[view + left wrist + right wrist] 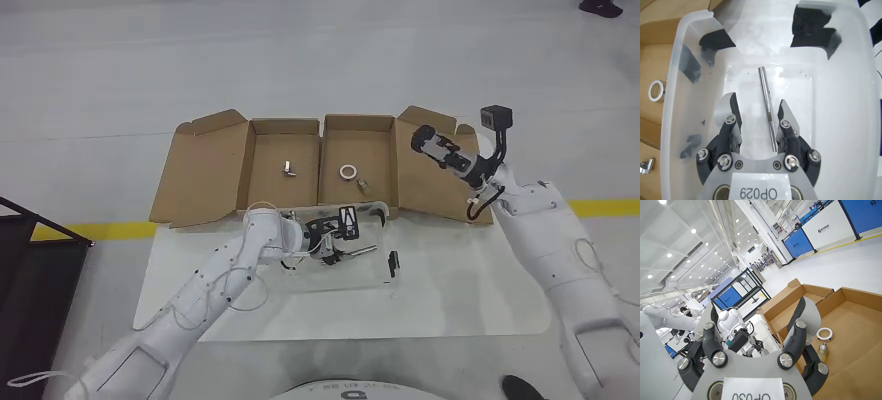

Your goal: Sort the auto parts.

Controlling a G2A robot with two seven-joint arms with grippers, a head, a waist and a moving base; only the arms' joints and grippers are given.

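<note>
Top view. Left tool point(338, 234) low inside the clear bin point(380, 208) near the counter's point(460, 295) middle, jaws apart over the rod point(362, 250), nothing clamped. Two open boxes at the bin's 12 o'clock: left box point(272, 190) with one bracket point(289, 168); right box point(375, 150) with a ring point(347, 172) and, just at the ring's 4 o'clock, a small fitting point(364, 184). Black patch on the bin's own wall at its 4 o'clock end. Right tool point(437, 146) high at the right box's 3 o'clock, above its flap.

Left wrist view. Rod flat on the bin floor, alone there, lying between the spread fingers point(735, 111) but nearer one of them and slightly askew. Judged best: centre over the rod's middle, square the fingers across its length, lower until they straddle it at floor level, then close slowly, thin polished steel being likely to roll or pivot under an off-centre pinch. Lift straight up, clear of the bin wall. Ring and bracket beyond that wall, in the boxes.

Right wrist view. Right tool wide apart and empty, above the right box; ring and fitting side by side on its floor, not touching. Which box for the rod: not given by the task
</note>
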